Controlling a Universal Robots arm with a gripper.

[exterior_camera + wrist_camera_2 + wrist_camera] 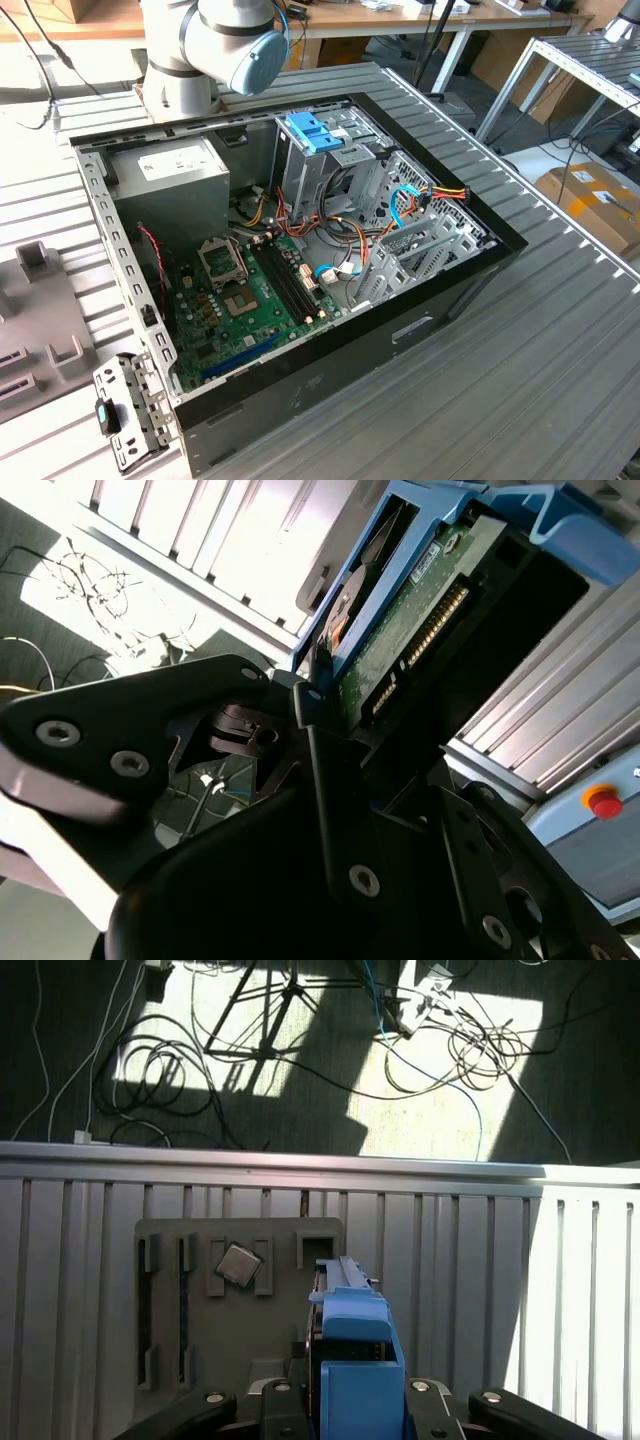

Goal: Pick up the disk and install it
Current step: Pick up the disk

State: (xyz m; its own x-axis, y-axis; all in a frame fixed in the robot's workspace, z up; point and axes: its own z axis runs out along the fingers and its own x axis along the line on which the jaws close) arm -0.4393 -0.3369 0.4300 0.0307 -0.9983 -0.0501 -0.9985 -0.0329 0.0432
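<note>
While the gripper is closed on the disk, its black fingers bearing on the blue side rails, the disk hangs clear of the ribbed aluminium table and, in the first wrist view, over one edge of a grey fixture tray; a square processor chip lies in one of the tray's recesses. The second wrist view shows the disk's green circuit board and connector row. Beyond the table's far edge lies dark floor with sunlit patches, loose cables and tripod legs. On the same table the exterior view shows the open computer case, with the tray at the exterior view's left, the arm behind the case, wooden benches farther back and a cardboard box on the floor at the exterior view's right.
</note>
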